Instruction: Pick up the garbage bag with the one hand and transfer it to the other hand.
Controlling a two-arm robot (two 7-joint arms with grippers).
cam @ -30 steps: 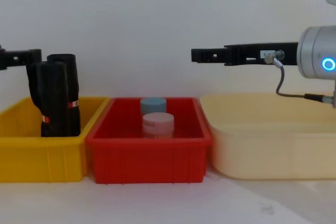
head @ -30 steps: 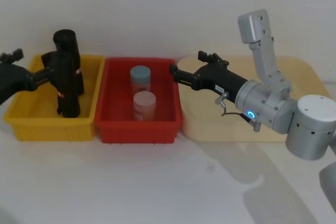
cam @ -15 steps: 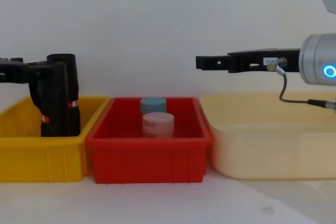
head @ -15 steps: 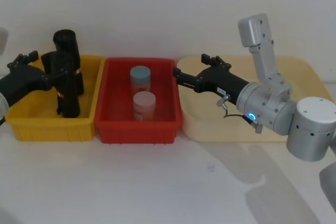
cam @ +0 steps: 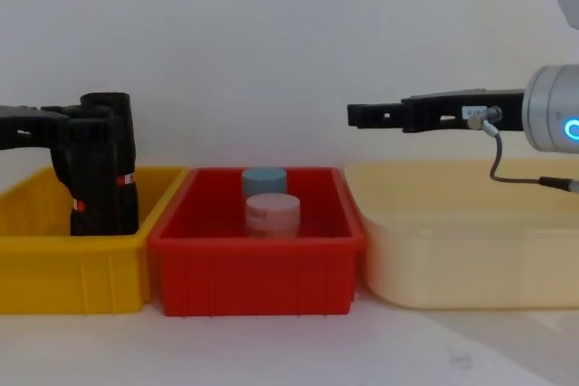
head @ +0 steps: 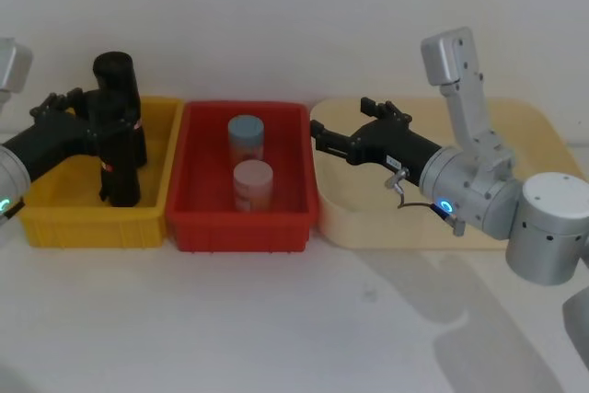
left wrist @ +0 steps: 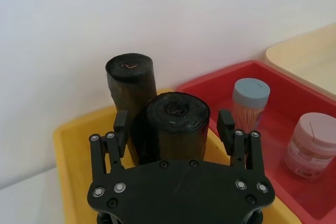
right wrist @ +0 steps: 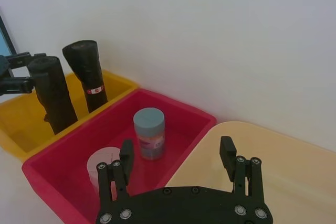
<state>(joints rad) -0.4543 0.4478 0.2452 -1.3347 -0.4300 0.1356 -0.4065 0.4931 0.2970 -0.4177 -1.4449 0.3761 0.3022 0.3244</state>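
Note:
The garbage bag (head: 120, 177) stands upright in the yellow bin (head: 55, 218), a thick black roll with a red-and-white band (cam: 80, 206). My left gripper (head: 92, 117) reaches in from the left and is open, one finger (left wrist: 226, 124) on each side of the bag's top (left wrist: 177, 116), with small gaps. A slimmer, taller black roll (head: 115, 75) stands just behind the bag. My right gripper (right wrist: 176, 153) is open with nothing between its fingers. It hovers above the edge where the red bin meets the beige tray (cam: 355, 115).
The red bin (head: 198, 227) in the middle holds a blue-lidded jar (head: 246, 131) and a pink-lidded jar (head: 253, 181). A shallow beige tray (head: 515, 126) lies to the right. A white wall rises close behind the bins. White tabletop stretches in front.
My left gripper has moved right, and its fingers now straddle the bag's top. My right gripper has drawn back to the right and dropped a little.

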